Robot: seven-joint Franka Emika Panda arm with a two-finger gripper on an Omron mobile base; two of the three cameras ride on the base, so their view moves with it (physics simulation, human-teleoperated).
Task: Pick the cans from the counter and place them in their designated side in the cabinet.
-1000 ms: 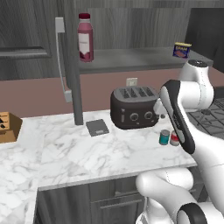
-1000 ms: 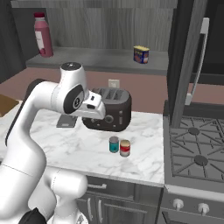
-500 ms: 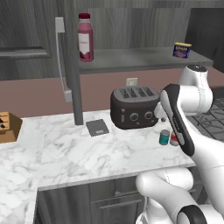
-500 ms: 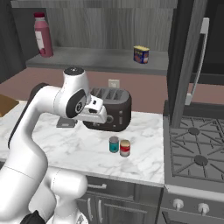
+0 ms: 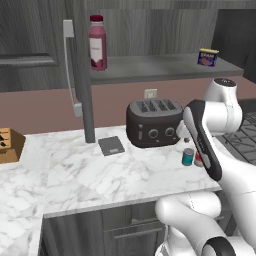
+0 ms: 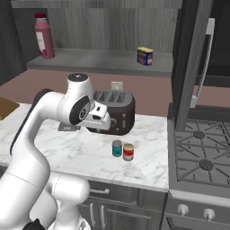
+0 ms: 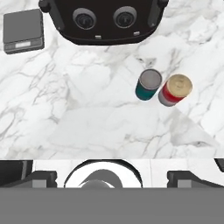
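The marble counter (image 6: 81, 152) carried a toaster (image 6: 114, 112), a small scale (image 5: 111, 145) and two cans (image 6: 122, 150) standing together. The cabinet shelf (image 6: 90, 60) held a bottle (image 6: 43, 36) and a tin (image 6: 144, 56).

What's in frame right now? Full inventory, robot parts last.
teal can: 1, teal-blue, on the counter in front of the toaster
red can: 1, red with white band, right beside the teal can
toaster: 1, dark, at the back of the counter
kitchen scale: 1, grey, flat on the counter left of the toaster
bottle: 1, dark red, left on the cabinet shelf
tin: 1, blue with yellow top, right on the shelf
knife block: 1, tan, far left of the counter
stove: 1, dark, right of the counter
wall outlet: 1, pale, behind the toaster
end effector: 1, white, open, above the counter, holding nothing
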